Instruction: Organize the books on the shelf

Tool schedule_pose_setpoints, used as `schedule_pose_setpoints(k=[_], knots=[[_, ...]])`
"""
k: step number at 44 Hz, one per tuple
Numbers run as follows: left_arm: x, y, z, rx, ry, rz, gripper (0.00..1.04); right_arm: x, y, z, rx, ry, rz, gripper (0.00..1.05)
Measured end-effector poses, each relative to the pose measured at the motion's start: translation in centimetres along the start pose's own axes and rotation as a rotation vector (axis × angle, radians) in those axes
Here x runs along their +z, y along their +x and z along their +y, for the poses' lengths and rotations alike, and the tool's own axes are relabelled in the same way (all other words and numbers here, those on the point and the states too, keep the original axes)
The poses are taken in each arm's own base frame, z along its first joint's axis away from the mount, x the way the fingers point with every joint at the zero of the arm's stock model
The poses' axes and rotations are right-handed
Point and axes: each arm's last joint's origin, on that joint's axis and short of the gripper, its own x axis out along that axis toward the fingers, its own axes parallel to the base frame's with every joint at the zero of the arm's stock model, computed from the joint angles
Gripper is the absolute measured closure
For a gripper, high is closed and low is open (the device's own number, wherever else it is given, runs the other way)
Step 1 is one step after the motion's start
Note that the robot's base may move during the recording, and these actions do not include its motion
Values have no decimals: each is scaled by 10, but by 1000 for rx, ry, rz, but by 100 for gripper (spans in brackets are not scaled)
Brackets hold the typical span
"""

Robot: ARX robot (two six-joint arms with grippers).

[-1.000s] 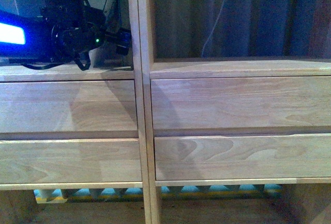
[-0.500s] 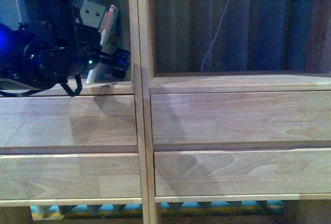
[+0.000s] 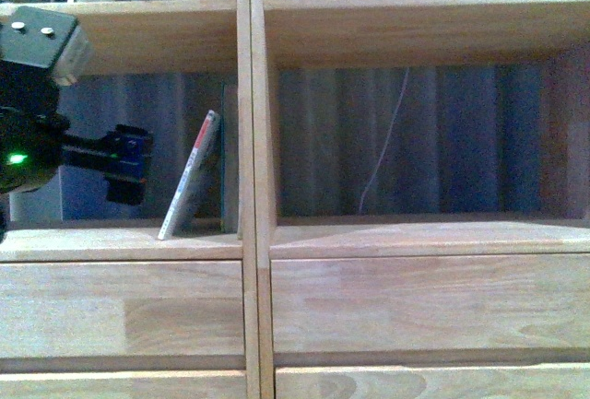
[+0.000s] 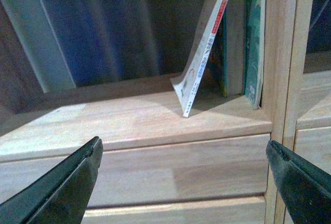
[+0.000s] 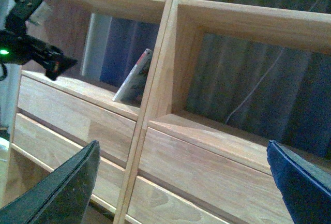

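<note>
In the left compartment of the tall light-wood shelf (image 3: 251, 141), a thin white paperback with a red-white spine (image 3: 191, 187) is leaning tilted toward a thin dark teal book (image 4: 254, 43) that is standing upright against the central divider. The left tool (image 4: 183, 182) is hovering wide apart and empty before them; the right tool (image 5: 181, 188) is gaping wide too, holding nothing.

The shelf (image 3: 249, 187) is smooth matt light wood; the white paperback (image 4: 204, 53) glossy paper.
</note>
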Motion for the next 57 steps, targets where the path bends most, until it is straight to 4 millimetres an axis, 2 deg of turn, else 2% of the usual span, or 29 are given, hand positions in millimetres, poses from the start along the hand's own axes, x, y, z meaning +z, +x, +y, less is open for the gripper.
schedule_pose_setpoints(k=[9, 18, 19, 24, 28, 30, 38, 41, 47, 57], knots=[[-10, -53, 18, 2, -25, 65, 7, 0, 0, 0, 0, 0, 0, 7], [-13, -109, 19, -21, -53, 69, 7, 0, 0, 0, 0, 0, 0, 7], [-14, -114, 19, -14, -63, 72, 9, 0, 0, 0, 0, 0, 0, 7], [-26, -134, 22, 10, -134, 87, 30, 1, 0, 0, -29, 16, 15, 8], [-47, -144, 22, 27, -155, 112, 45, 4, -7, -2, -274, 114, 231, 23], [-58, -149, 21, 29, -163, 127, 54, -8, -16, 0, -373, 140, 363, 33], [-80, -166, 16, 21, -173, 123, 86, -36, -26, 7, -381, 162, 447, 62], [-89, -172, 14, 22, -173, 126, 100, -41, -29, 9, -381, 160, 436, 78], [-99, -181, 12, 22, -177, 126, 102, -52, -34, 12, -381, 161, 440, 102], [-112, -193, 9, 23, -177, 119, 102, -64, -39, 15, -381, 164, 441, 102]])
